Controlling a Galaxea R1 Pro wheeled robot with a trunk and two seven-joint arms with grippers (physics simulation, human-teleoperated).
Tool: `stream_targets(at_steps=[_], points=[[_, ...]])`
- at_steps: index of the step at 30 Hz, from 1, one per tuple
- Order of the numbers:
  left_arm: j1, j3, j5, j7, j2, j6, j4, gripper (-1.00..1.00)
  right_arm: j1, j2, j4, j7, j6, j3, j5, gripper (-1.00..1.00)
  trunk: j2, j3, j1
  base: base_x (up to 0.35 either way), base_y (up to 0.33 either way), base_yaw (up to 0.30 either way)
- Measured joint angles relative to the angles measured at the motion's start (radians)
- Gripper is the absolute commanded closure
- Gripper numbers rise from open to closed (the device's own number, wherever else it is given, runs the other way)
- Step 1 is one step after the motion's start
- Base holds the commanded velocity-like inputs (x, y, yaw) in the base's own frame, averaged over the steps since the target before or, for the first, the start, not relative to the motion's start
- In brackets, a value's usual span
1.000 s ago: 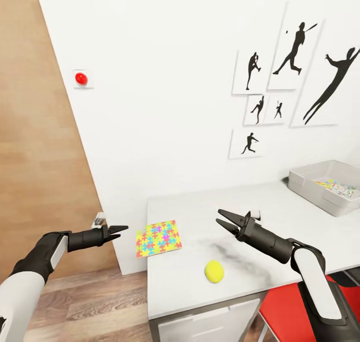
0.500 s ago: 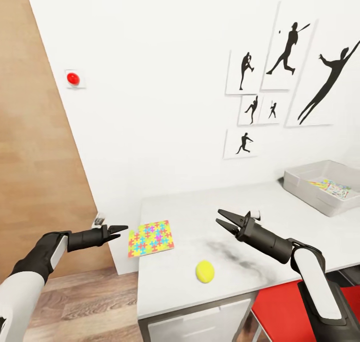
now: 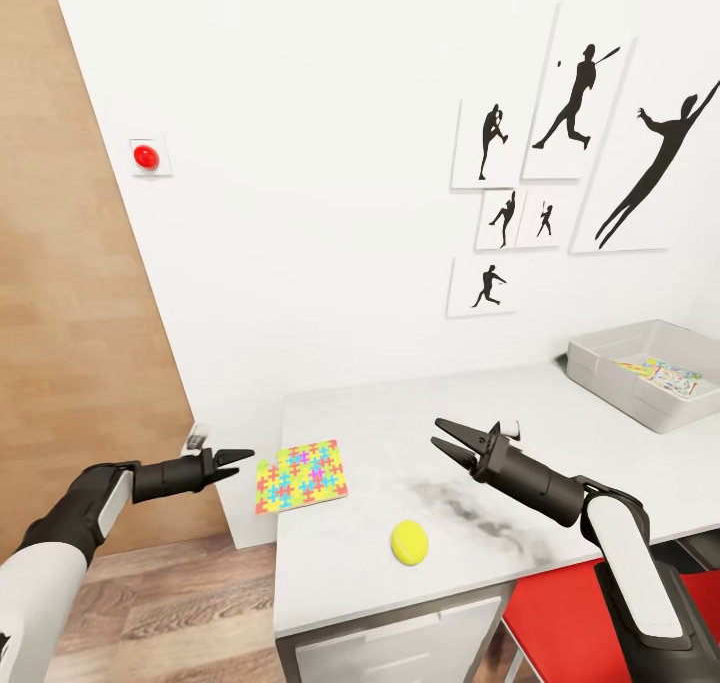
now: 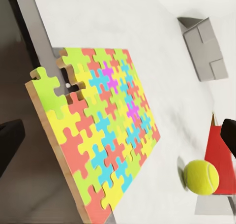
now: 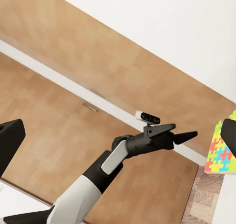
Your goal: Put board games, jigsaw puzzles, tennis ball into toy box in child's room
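Now my left hand [image 3: 243, 457] reaches level off the bench [image 3: 400, 418] edge, fingers spread wide, empty, just beside the jigsaw puzzle [image 3: 301, 476]. Right hand [image 3: 449, 442] hovers spread and empty above the bench; the tennis ball [image 3: 409, 542] lies near the front edge, the toy box [image 3: 600, 373] far right.

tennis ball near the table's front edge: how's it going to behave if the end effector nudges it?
The tennis ball is round and sits free on the flat table, so a nudge would probably send it rolling. It lies near the front edge, so it may roll off. Its fuzzy-looking surface probably grips well, though a two-finger pinch off-centre could squirt it out.
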Motion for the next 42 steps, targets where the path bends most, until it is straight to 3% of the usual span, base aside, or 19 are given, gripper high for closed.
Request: stream_targets(at_steps=[3, 11, 15, 29, 42], points=[[0.000, 0.002, 0.001, 0.000, 0.001, 0.024, 0.000, -1.00, 0.000, 0.000, 0.000, 0.000, 0.000, 0.001, 0.000, -1.00, 0.000, 0.000, 0.000, 0.000, 0.000, 0.000], [0.000, 0.003, 0.000, 0.002, 0.002, 0.052, 0.001, -1.00, 0.000, 0.000, 0.000, 0.000, 0.000, 0.002, 0.001, -1.00, -0.056, -0.025, 0.031, 0.000, 0.000, 0.000], [0.000, 0.003, 0.001, 0.003, 0.002, 0.063, 0.001, -1.00, 0.000, 0.000, 0.000, 0.000, 0.000, 0.002, 0.000, -1.00, -0.056, -0.025, 0.031, 0.000, 0.000, 0.000], [0.000, 0.003, 0.002, 0.003, 0.002, 0.066, 0.002, -1.00, 0.000, 0.000, 0.000, 0.000, 0.000, 0.002, 0.001, -1.00, -0.154, -0.069, 0.084, 0.000, 0.000, 0.000], [0.000, 0.004, 0.002, 0.002, 0.002, 0.064, 0.002, -1.00, 0.000, 0.000, 0.000, 0.000, 0.000, 0.002, 0.000, -1.00, -0.154, -0.069, 0.084, 0.000, 0.000, 0.000]])
